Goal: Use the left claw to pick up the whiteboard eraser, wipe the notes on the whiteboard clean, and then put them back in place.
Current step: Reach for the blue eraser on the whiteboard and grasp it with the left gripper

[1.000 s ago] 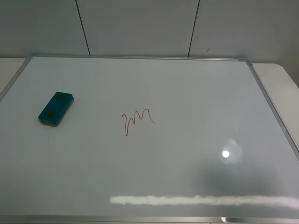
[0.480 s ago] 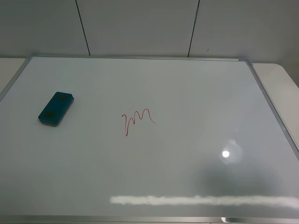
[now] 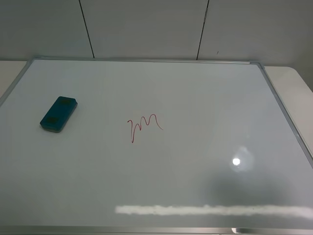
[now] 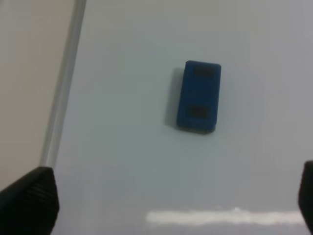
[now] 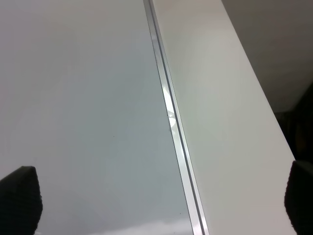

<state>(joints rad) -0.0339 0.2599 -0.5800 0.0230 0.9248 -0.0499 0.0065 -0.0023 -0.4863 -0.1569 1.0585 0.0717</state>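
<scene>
Two risks are standing out, with nothing yet picked up. Left claw (image 4: 166,200) is hanging above the whiteboard (image 3: 205,93) with its jaws spread wide and nothing between them; only its two fingertips are showing in the left wrist view, and no arm is showing in the exterior high view. Whiteboard eraser (image 3: 58,114) is lying flat on the board, well apart from the notes (image 3: 143,127), on the left claw's side of them. Risk one: the board is looking glossy, so if one fingertip is touching the eraser (image 4: 199,96) before the other, the block is likely sliding or spinning away instead of being clamped; the jaws are appearing set to close across its short width, which is helping. Descending too low is risking fingertips pressing on the board itself. Risk two: a tilted hold is probably leaving the greyish base off flat, and since the red squiggle is small and thin, a pass drifting to either side of the notes is leaving streaks behind. Right claw (image 5: 159,200) is also standing wide and unloaded, on the far side of the notes from the eraser, over the silver frame (image 5: 171,122) and the tabletop (image 5: 220,98); it is looking clear of the wiping path.
</scene>
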